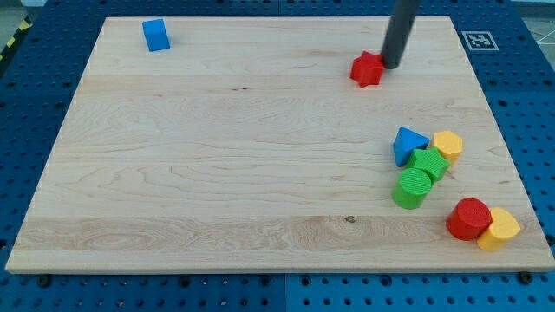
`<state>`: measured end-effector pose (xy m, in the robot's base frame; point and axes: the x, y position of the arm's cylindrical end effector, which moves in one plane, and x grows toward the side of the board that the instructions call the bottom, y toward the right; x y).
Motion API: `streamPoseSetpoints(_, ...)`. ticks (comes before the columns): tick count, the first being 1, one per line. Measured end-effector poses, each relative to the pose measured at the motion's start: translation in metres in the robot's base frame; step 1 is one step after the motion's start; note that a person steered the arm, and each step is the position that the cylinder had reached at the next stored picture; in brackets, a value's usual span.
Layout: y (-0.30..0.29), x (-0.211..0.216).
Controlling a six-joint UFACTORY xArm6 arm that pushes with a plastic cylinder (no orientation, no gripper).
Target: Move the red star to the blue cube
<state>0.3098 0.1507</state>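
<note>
The red star [367, 69] lies near the view's top, right of centre, on the wooden board [243, 173]. The blue cube [157, 35] sits far off at the view's top left. My tip [390, 65] is the lower end of the dark rod that comes down from the view's top edge. It stands right against the red star's right side, touching or nearly touching it.
A cluster sits at the view's right: a blue triangular block [408, 145], a yellow block [448, 145], a green star-like block [428, 164] and a green cylinder [413, 188]. A red cylinder [469, 218] and a yellow block [499, 229] lie at the bottom right corner.
</note>
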Motion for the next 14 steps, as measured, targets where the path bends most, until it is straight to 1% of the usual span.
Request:
streamPoseSetpoints(1, -0.037, 0.000)
streamPoseSetpoints(2, -0.032, 0.009)
streamPoseSetpoints(3, -0.010, 0.032)
streamPoseSetpoints(4, -0.008, 0.049)
streamPoseSetpoints(5, -0.041, 0.037)
streamPoseSetpoints(6, -0.083, 0.012)
streamPoseSetpoints(7, -0.129, -0.004)
streamPoseSetpoints(8, -0.171, -0.005)
streamPoseSetpoints(10, -0.161, 0.021)
streamPoseSetpoints(12, -0.219, -0.001)
streamPoseSetpoints(14, -0.228, -0.002)
